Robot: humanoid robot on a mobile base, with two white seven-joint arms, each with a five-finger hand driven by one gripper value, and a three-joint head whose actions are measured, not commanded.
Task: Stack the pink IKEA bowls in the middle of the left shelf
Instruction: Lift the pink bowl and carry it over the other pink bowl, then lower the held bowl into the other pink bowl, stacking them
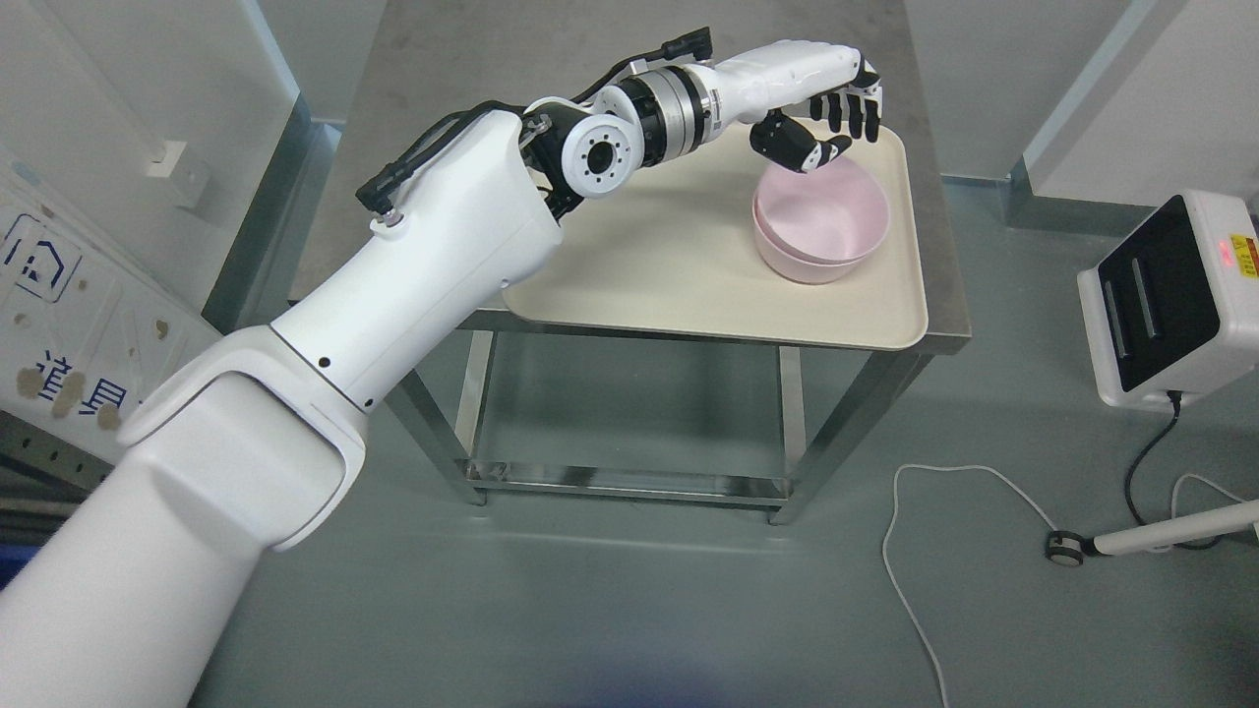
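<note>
Nearest is the white left arm (295,393), reaching across the steel counter (629,59). On the counter lies a cream tray (639,265), and on its right part stand two pink bowls (821,221), already nested. Above their far rim hovers the left robot hand (816,118), fingers loosely spread, holding nothing. I judge the bowls light, stiff, smooth plastic, a little slippery; pinch the rim.

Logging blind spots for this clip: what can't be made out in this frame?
- Head view: whether the left hand touches the bowls; its fingers overlap the far rim.
- Right arm: out of frame.
- Shelf named in the task: not in view.
- Tray left edge: hidden by the left arm.
- How many bowls are nested: two rims show, more cannot be ruled out.
</note>
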